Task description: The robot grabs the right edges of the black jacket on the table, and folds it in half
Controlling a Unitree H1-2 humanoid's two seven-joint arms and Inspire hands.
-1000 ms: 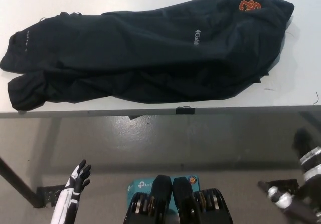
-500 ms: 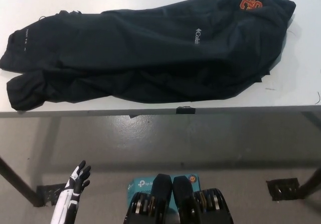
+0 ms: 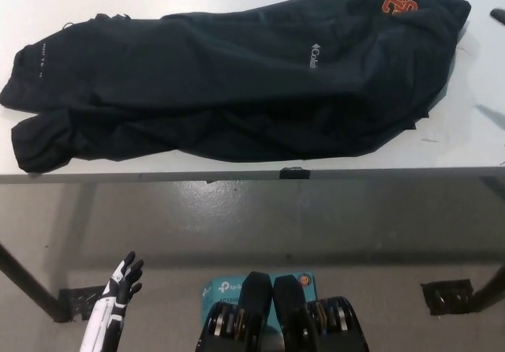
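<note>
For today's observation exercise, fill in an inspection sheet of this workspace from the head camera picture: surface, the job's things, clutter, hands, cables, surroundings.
Surface: white table, front edge running across the picture's middle.
Job's things: black jacket lying spread lengthwise along the table, unfolded, rumpled; orange emblem near its right end, small white logo mid-body.
Clutter: nothing seen on the table besides the jacket.
Hands: white left hand low at the lower left, below table level, fingers apart, holding nothing. Right hand: only a dark tip at the right edge beside the jacket's right end; state not visible.
Cables: nothing seen.
Surroundings: grey floor; teal box on it; table legs at both lower corners.
</note>
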